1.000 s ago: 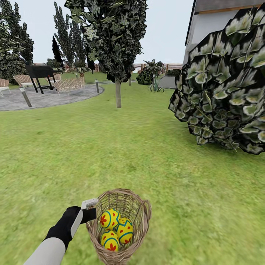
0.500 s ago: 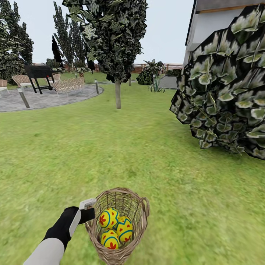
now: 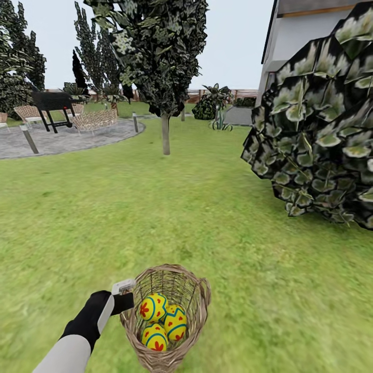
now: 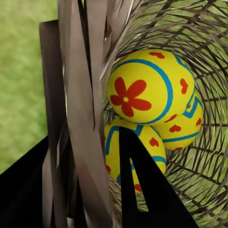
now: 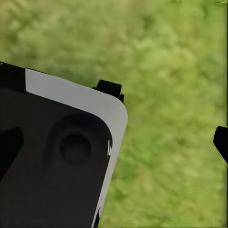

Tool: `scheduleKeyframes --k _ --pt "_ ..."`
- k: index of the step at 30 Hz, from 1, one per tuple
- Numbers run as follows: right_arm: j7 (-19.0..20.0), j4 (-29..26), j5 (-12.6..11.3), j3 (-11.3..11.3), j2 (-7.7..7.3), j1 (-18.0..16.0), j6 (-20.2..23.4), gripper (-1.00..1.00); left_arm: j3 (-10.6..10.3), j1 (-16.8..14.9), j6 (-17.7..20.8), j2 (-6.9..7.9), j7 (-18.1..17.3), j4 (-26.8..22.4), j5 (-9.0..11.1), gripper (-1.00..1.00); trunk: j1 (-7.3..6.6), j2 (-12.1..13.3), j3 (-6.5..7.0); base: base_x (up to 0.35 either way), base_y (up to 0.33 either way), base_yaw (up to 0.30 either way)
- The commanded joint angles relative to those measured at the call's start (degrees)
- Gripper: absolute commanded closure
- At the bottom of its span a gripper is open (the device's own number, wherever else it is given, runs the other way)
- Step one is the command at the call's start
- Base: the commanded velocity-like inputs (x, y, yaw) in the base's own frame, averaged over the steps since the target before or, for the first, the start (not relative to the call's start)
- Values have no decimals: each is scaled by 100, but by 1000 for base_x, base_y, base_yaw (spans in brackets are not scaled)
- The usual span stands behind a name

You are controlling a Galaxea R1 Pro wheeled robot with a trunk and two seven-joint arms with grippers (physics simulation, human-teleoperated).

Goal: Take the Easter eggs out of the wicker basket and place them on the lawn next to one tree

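Woven tan-brown wicker basket [image 3: 168,316] hangs in front of the robot above the green grass lawn [image 3: 155,207], carried by the left gripper [image 3: 126,295], whose jaws pinch the basket's rim wall; in the left wrist view one dark finger [image 4: 142,185] sits inside the weave and the other outside it. All three bright yellow Easter eggs with blue zigzag bands and red marks [image 3: 160,321] lie clustered together in the basket's bottom, touching each other, and the left wrist view shows them close up [image 4: 147,95]. None has been taken out yet.

Holding the basket by its rim looks like a way to bring all the eggs along in one trip rather than one at a time. Ahead, well apart from the basket, stands a tree with a slim pale trunk under a dark mottled crown [image 3: 165,133], the likely drop-off spot. A large bush with pale-veined leaves [image 3: 316,129] fills the right side, and a grey paved patio [image 3: 62,139] with wicker chairs lies off to the left.

The right wrist view looks down on grass past a dark and white arm part; the right gripper's jaws are spread.
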Motion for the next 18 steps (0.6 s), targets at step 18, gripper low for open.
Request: scheduleKeyframes --k 18 --pt "0 22 -5 0 0 0 9 -100 1 -2 1 8 -2 -7 50 100 0 0 0 321 0 210"
